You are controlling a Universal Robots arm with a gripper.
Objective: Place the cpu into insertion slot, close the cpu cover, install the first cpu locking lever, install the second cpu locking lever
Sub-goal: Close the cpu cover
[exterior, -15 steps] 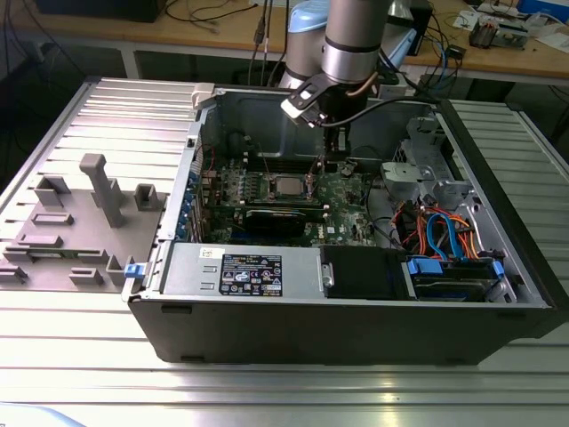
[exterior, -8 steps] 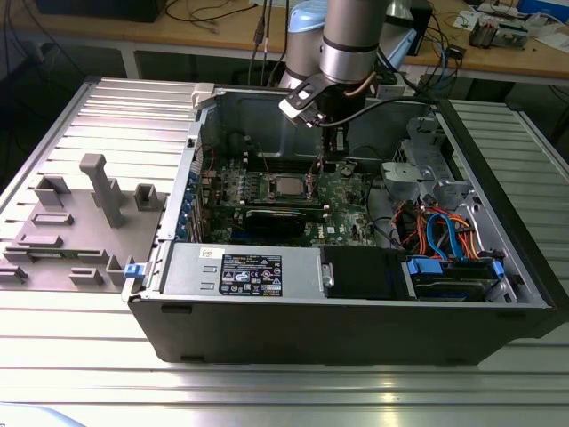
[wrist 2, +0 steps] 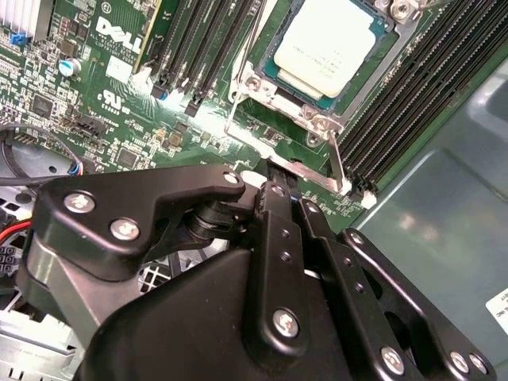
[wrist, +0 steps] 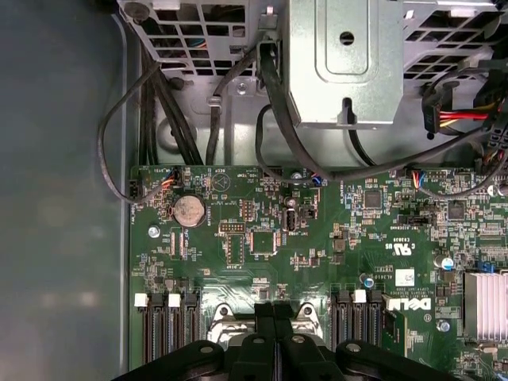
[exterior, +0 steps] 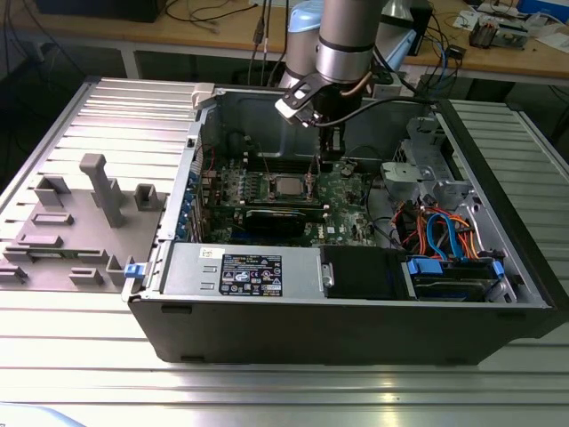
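The gripper [wrist 2: 290, 190] is seen nearest in both wrist views, with its two black fingers [wrist 2: 276, 230] brought together so that only a thin seam is left between them. Its tips are placed at the free edge of the silvery cover [wrist 2: 313, 175], which stands raised at the socket's nearest edge. Whether the cover is actually pressed cannot be told.

The cover [wrist 2: 270, 94] is seen as a silvery frame tilted up from the socket, still open. The chip [wrist 2: 329, 44] is seated inside the socket, and its grey metal top is still uncovered. Long black memory slots [wrist 2: 413, 87] are lined up on two opposite sides of the socket, on the green board [wrist 2: 103, 87].

In the exterior view, the arm [exterior: 342, 44] is lowered into the open computer case [exterior: 356, 329], with the gripper held just beside the socket. Well apart from the socket, outside the case on the exterior view's left, a grey fixture [exterior: 98, 205] is set on the ribbed metal table [exterior: 267, 391].
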